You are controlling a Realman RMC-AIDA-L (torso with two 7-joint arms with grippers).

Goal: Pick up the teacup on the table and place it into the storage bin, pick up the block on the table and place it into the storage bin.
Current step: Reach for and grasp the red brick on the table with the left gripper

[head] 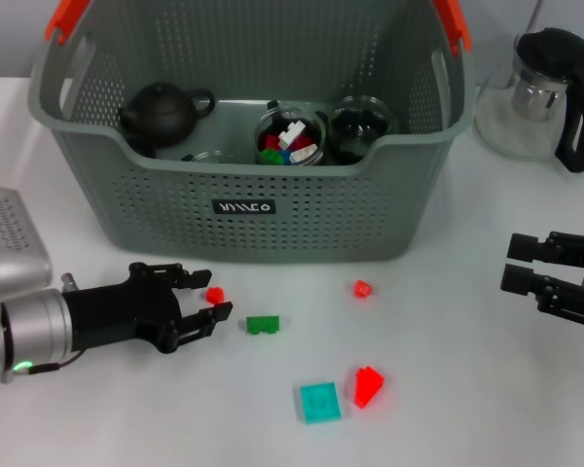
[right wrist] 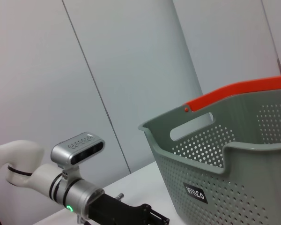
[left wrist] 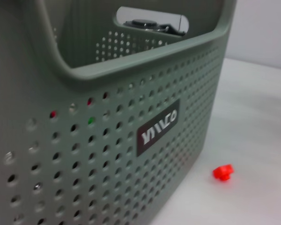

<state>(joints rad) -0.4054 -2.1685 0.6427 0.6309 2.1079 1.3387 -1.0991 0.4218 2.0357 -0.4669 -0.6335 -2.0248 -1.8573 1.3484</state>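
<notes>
1. Head view: storage bin (head: 253, 209), grey perforated, orange-red handle tips, stands at the back middle of the white table (head: 448, 409). Inside it: a dark teapot (head: 161, 112) on the bin's left side, a clear cup of mixed blocks (head: 292, 139) in the middle, a dark glass cup (head: 358, 126) just right of it.
2. Glass kettle (head: 545, 92) with black lid and handle stands outside, right of the bin.
3. Left gripper (head: 206, 297) lies low in front of the bin's left half, fingers spread apart, a small red block (head: 214, 294) between the tips; contact can't be told, nothing lifted.
4. Right gripper (head: 521, 263) hovers well right of the bin, jaws parted, empty.
5. Loose blocks in front of the bin: green block (head: 264, 325) just beside the left fingertips, long axis running left-right; small red stud (head: 362, 289) below the bin's front right; teal square (head: 320, 402) and red wedge (head: 368, 386) side by side, farthest from the bin.
6. Left wrist view: bin wall with black label, red stud (left wrist: 223, 172) on the table near its corner.
</notes>
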